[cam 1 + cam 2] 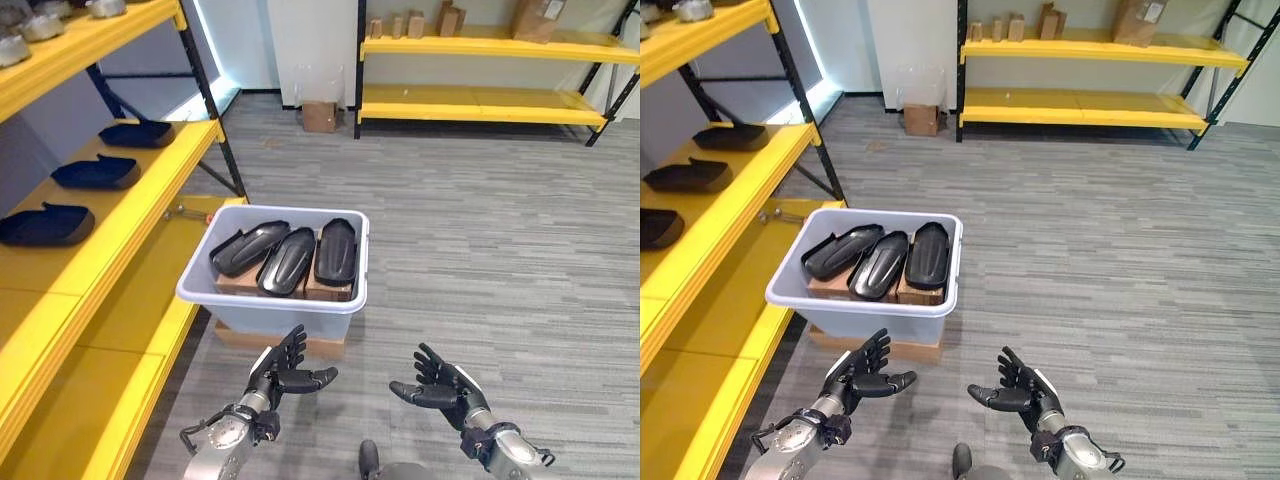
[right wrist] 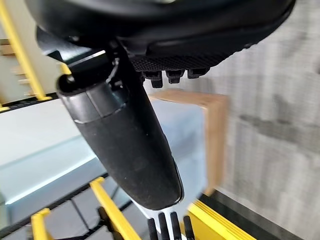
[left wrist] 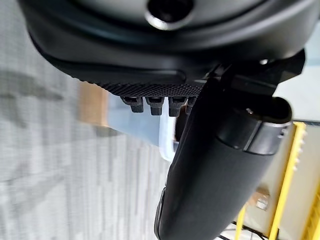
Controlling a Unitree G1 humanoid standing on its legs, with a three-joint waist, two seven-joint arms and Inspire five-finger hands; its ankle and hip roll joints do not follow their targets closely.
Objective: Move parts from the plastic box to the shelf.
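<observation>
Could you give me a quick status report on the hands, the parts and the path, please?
Left hand and right hand open, holding nothing, short of the plastic box. Three black parts lie in it; three more on the shelf. Nothing in the way.

Grey striped carpet floor (image 1: 480, 250), bearing a pale grey plastic box (image 1: 270, 300) (set on a cardboard box) against the yellow steel shelf (image 1: 130, 190)'s front edge; three black moulded parts (image 1: 95, 172) along its middle tier.
</observation>
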